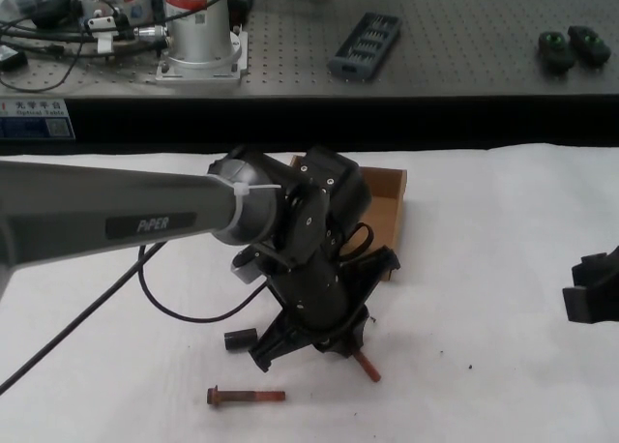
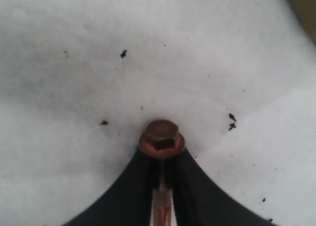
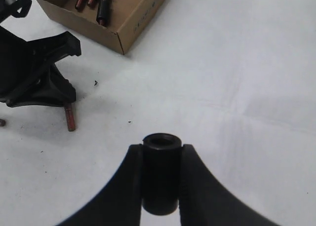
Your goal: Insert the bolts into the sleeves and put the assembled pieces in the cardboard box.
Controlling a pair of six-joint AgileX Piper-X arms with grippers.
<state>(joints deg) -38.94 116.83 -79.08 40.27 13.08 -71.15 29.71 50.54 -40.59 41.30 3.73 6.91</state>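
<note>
**op:** Quick check: what's each claw holding, and where's everything sitting?

**reply:** Your left gripper point(image 2: 162, 156) is clamped down on a bolt point(image 2: 161, 137), jaws closed to just the width of the shank. It's a coppery, rusty-brown bolt with a hex head on a round flange. In the wrist view the head sits just past the tips and the shank runs back between them. From the high view the threaded end pokes out under the gripper toward the white cloth point(image 1: 484, 385). I can't tell if the tip touches it.

**op:** And the other side?

**reply:** Your right gripper point(image 3: 161, 149) is closed on a sleeve point(image 3: 160, 181). That's a stubby matte-black cylinder gripped along its sides, with the open bore at its far end facing out past the tips. It hangs over bare cloth, well apart from the left arm.

**op:** Box?

**reply:** The cardboard box point(image 3: 123, 36) sits on the cloth just behind your left gripper, and it has a few assembled pieces point(image 3: 102, 6) lying inside, black sleeves with reddish bolt ends showing. Out on the cloth, a second bolt point(image 1: 245, 396) lies flat near the front edge. A loose sleeve point(image 1: 238, 340) lies just beside the left gripper.
</note>
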